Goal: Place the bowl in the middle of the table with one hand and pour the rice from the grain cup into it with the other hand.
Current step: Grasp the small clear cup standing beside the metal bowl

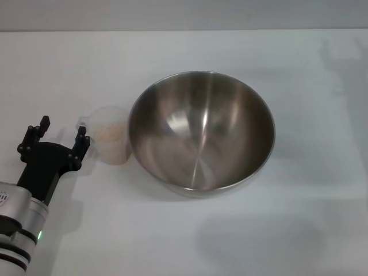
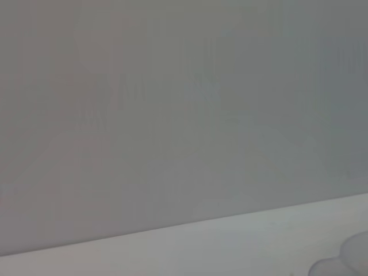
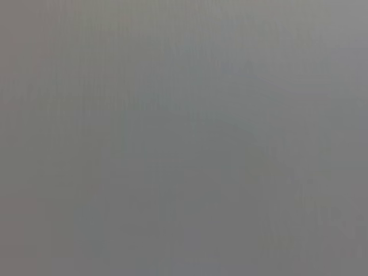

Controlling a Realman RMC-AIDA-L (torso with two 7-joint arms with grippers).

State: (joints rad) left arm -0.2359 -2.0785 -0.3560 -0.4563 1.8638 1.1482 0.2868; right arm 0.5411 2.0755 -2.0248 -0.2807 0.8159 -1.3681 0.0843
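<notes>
Grain cup (image 1: pixel 111 135) just beside open left gripper (image 1: pixel 62 133) jaws.

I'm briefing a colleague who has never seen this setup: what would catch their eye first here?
The big shiny steel bowl dominates the middle of the white table, and it holds no rice. Right beside it, on the robot's left, stands the small frosted grain cup with pale rice inside. The left gripper, fingers open, sits just beside the cup.
</notes>
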